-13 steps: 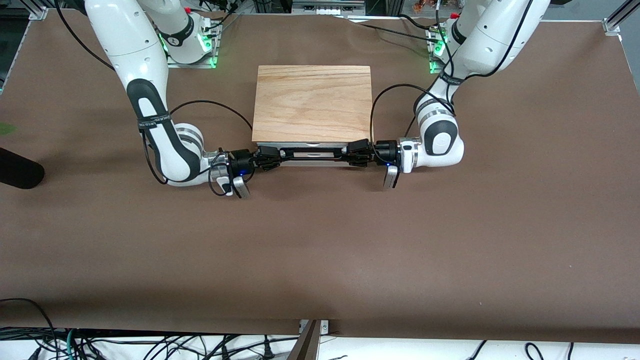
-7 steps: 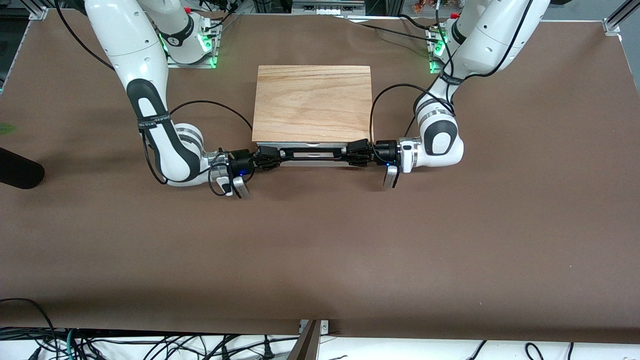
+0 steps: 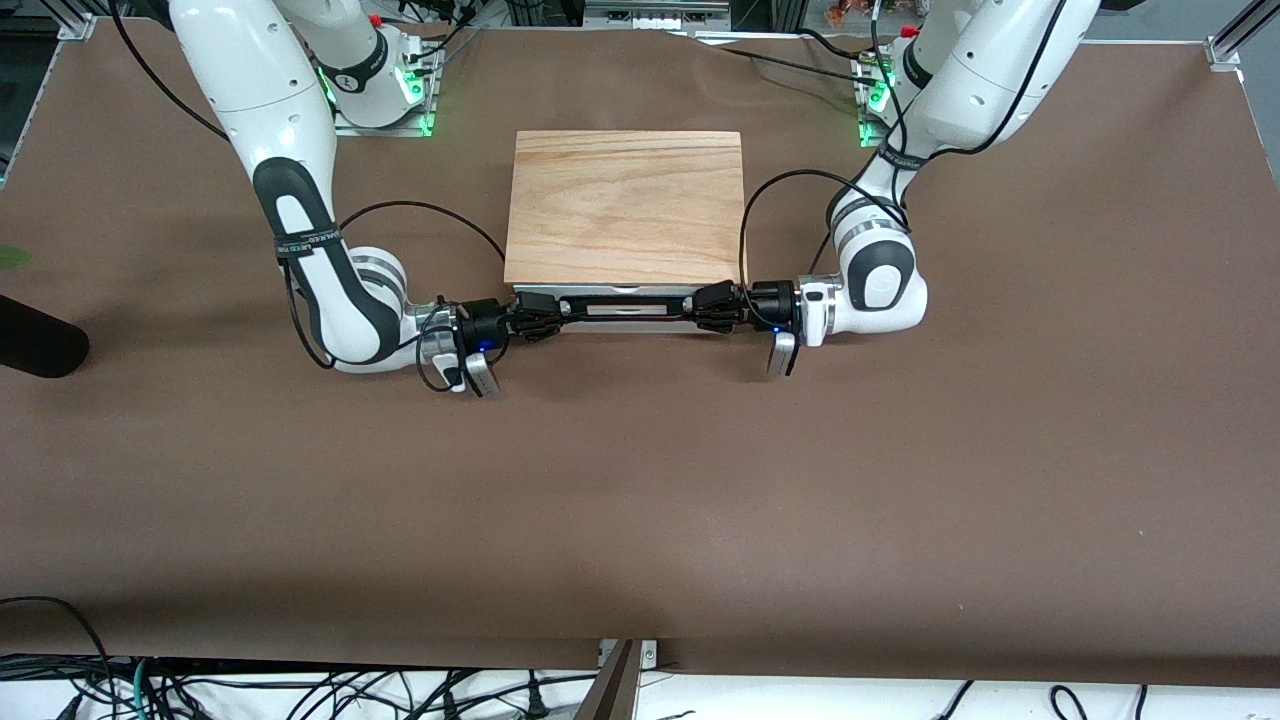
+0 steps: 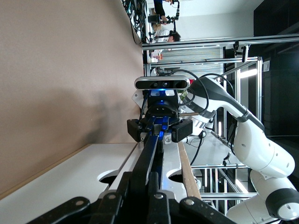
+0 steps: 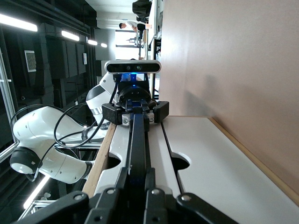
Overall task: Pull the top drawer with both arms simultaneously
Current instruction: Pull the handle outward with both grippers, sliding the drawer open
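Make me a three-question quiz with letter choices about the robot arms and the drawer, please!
1. Where is the left end effector?
A. at the black bar handle's end toward the left arm's end of the table
B. lying on top of the wood slab
C. at the table's edge nearest the front camera

2. What colour is the front panel of the top drawer?
A. red
B. white
C. green

3. What are the two end effectors doing?
A. hanging open over bare table
B. both shut on the handle
C. one grips, one waits

Answers:
1. A: the front view shows it at that end, with the right end effector at the handle's other end.
2. B: both wrist views show a white panel.
3. B: each wrist view shows fingers closed around the bar.
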Tool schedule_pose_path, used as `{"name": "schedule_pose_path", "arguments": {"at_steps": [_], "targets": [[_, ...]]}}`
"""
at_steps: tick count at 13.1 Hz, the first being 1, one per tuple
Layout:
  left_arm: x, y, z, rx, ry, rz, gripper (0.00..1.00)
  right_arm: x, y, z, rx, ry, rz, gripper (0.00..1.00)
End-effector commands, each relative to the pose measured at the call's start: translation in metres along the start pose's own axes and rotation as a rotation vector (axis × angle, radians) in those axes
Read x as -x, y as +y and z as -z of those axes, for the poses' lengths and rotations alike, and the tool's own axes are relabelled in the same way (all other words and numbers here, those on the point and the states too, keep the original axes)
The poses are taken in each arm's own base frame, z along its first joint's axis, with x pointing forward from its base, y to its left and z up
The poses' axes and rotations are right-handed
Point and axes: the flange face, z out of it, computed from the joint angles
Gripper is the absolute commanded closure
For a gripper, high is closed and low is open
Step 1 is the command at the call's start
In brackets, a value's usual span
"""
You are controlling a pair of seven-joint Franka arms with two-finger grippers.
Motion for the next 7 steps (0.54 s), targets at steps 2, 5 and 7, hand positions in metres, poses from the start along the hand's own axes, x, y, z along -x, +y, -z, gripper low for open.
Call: {"name": "schedule_pose_path", "arguments": {"at_steps": [2,5,7], "targets": [[0.024,-0.024,-0.002,-0.01,-0.004,0.017,1.0,-0.022,-0.03,0.007,-0.024,0.032,-0.022,1.0],[0.015,-0.025,0.001,0.0,0.008,0.012,1.0,-0.038,-0.028,0.014,-0.024,0.046,-0.017,1.0],[0.007,-0.028,0.004,0.005,0.02,0.009,1.0,-0.047,-0.025,0.017,-0.022,0.052,-0.008,1.0]]}}
